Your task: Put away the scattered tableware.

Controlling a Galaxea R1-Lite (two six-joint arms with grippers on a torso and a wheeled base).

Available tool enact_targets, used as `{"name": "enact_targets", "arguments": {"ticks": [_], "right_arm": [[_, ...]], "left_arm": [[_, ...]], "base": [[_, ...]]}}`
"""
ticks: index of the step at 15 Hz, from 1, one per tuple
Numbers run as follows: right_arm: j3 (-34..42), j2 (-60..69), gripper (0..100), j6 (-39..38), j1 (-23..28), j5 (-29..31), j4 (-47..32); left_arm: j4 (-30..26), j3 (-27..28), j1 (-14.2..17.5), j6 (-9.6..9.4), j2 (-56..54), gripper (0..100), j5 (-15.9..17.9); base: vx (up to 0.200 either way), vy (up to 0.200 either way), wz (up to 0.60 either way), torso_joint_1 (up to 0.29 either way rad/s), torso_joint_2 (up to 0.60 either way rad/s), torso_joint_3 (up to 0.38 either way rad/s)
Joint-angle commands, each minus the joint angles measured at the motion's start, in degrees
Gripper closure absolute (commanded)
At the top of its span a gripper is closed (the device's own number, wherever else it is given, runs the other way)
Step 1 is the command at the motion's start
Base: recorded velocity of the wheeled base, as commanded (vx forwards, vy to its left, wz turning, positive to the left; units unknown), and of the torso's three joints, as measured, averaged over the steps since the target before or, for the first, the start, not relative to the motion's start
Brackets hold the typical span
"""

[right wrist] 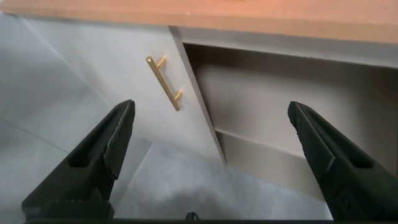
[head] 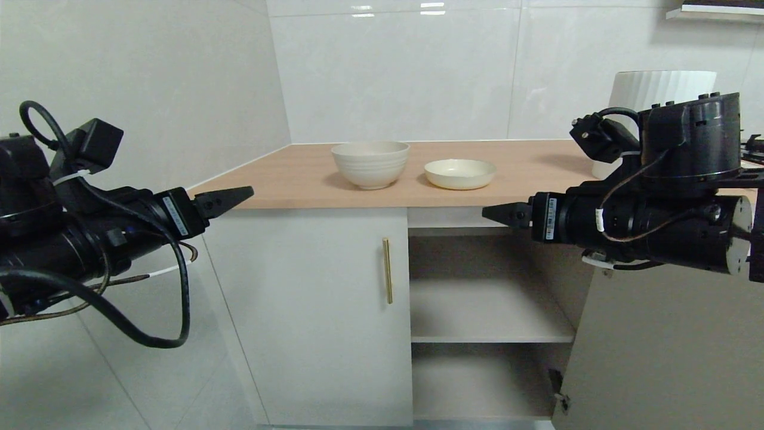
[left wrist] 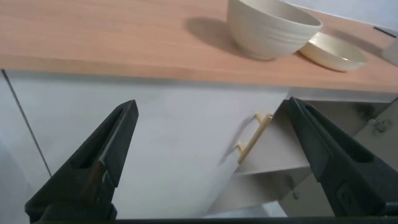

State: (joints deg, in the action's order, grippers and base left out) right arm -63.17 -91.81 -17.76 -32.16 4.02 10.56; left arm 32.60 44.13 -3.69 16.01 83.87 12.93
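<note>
The left gripper (head: 230, 201) hangs in the air in front of the shut left door (head: 316, 310), about level with the front edge of the counter (head: 537, 167) and off to the left of the bowl (head: 370, 164). Its jaws are spread wide. In the left wrist view its two fingers (left wrist: 102, 162) stand far apart, with the door and the handle (left wrist: 252, 138) seen between them. It holds nothing and touches nothing.

The right gripper (head: 504, 214) hangs in front of the open compartment, just under the counter's edge. Its jaws are also spread wide, and its fingers (right wrist: 93, 165) are empty and touch nothing.

The bowl stands upright on the counter near the front edge, above the right part of the shut door. The dish (head: 459, 174) lies just beside it on the right, with a small gap between them, above the open compartment.

The right door (head: 656, 352) is swung open, showing a shelf (head: 483, 316) inside. A white ribbed container (head: 656, 89) stands at the back right of the counter, partly hidden behind the right arm.
</note>
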Motion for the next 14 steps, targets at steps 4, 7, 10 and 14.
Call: {"name": "enact_targets", "arguments": {"ticks": [4, 7, 10, 14], "right_arm": [[0.0, -0.1, 0, 0.0, 0.0, 0.0, 0.1], [0.0, 0.0, 0, 0.0, 0.0, 0.0, 0.1], [0.0, 0.4, 0, 0.0, 0.0, 0.0, 0.1], [0.0, 1.5, 0, -0.1, -0.1, 0.0, 0.1]], "left_arm": [[-0.3, 0.2, 0.0, 0.52, -0.2, 0, 1.3], [-0.1, -1.0, -0.3, -1.15, -0.9, 0, 1.4], [0.0, -1.9, -1.2, -3.17, -1.1, 0, 1.4], [-0.1, -1.9, -1.2, -3.17, -1.3, 0, 1.4]], "base": [[0.000, 0.150, 0.00, 0.002, 0.00, 0.002], [0.000, 0.133, 0.00, 0.003, 0.00, 0.002], [0.000, 0.000, 0.00, 0.000, 0.00, 0.000], [0.000, 0.000, 0.00, 0.000, 0.00, 0.000]]}}
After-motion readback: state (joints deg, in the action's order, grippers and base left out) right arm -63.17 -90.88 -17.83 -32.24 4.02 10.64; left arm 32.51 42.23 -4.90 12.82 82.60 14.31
